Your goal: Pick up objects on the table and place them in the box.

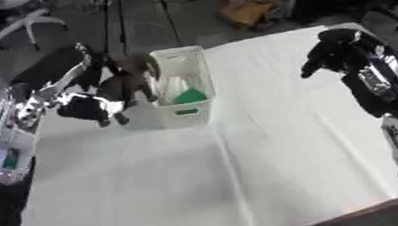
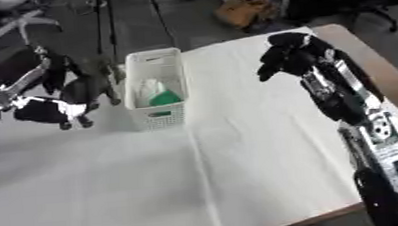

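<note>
**Both hands up, the left at the white basket**

The table, draped in a white cloth, fills most of my view. My right arm runs up its right side, the right hand held above the far part of the cloth, well apart from the box, its dark fingers curled downward with nothing in them. My left hand sits just beside the box's left wall, fingers bent — whether they pinch anything I cannot tell, the view there being a dark blur. The box — a white slotted basket — stands upright near the table's far left. Inside it lie a pale, clear-looking item and, smallest of all, a green object resting toward the near end.
</note>
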You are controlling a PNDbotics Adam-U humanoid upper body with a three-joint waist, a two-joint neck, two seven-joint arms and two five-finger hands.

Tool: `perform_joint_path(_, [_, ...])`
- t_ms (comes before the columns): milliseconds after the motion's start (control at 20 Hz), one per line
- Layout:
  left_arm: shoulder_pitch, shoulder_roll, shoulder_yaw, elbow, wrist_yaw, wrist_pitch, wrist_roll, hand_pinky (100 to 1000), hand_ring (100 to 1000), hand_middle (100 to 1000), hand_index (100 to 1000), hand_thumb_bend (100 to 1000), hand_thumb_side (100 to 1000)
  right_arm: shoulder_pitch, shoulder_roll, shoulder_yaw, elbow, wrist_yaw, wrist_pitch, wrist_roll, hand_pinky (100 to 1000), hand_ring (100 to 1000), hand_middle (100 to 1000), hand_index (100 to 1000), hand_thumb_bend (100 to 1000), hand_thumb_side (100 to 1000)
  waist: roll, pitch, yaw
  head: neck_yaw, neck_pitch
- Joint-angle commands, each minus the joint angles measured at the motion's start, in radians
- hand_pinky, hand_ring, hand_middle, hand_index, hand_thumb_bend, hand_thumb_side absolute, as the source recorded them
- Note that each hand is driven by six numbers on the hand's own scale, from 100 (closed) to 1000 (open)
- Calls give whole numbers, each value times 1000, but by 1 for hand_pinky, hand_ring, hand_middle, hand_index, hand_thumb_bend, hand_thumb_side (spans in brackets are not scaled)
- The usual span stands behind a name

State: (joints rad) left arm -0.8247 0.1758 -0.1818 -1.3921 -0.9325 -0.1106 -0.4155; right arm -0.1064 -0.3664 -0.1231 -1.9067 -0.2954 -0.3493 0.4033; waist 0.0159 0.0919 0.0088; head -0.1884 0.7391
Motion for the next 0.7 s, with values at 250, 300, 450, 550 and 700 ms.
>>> perform_joint_path(250, [-75,-53,20,133,-97,24,119,480,415,411,486,553,456,-14,-15,-2,-5,-7,0,8,596,624,645,847,100,648,-4,-22,-11,10,4])
perform_joint_path(300, [-81,-65,26,159,-110,29,138,480,415,411,486,553,456,-15,-15,0,-5,-7,1,10,596,624,645,847,100,648,-3,-22,-14,11,4])
perform_joint_path(450, [-100,-92,37,234,-157,32,189,509,472,475,550,644,526,-17,-15,3,-5,-9,2,13,595,624,645,847,100,650,-2,-21,-22,15,2])
perform_joint_path(550, [-110,-109,50,282,-188,43,221,518,485,489,566,653,534,-19,-14,6,-5,-10,2,16,595,624,644,847,100,650,-1,-20,-32,20,-2])
perform_joint_path(700, [-119,-127,60,335,-238,49,272,519,487,491,569,654,536,-20,-14,7,-5,-12,3,19,595,624,644,847,100,650,0,-19,-39,22,-5])
